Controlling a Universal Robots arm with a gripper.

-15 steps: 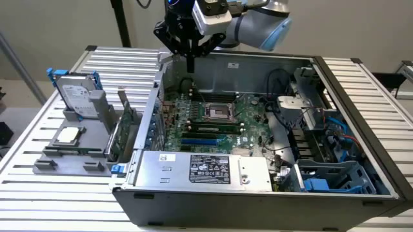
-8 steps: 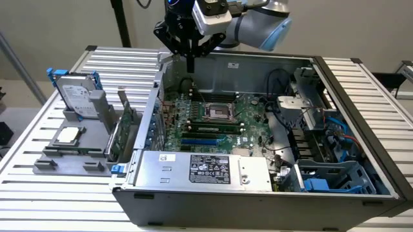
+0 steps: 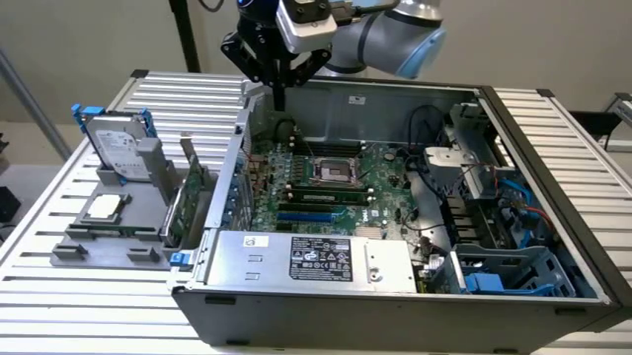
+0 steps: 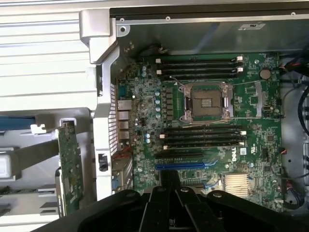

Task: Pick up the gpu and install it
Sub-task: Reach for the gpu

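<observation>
The gpu (image 3: 191,198) stands on edge in a grey rack (image 3: 99,240) just outside the open computer case (image 3: 513,133), on the exterior view's left. I see its green board and a silver bracket at the far end. The wrist view shows the gpu (image 4: 70,166) as a thin green strip beside the case wall. My gripper (image 3: 281,95) hangs above the case's far corner on that side, fingers pointing down, shut and holding nothing. In the wrist view the gripper (image 4: 169,205) is over the motherboard's (image 4: 207,111) edge, apart from the card.
A silver hard drive (image 3: 118,148) in a blue-handled carrier stands in the rack beside the gpu, with a square chip (image 3: 106,208) lying nearer. Inside the case are a blue slot (image 4: 186,164), memory slots, a power supply (image 3: 306,259) and cables (image 3: 513,200).
</observation>
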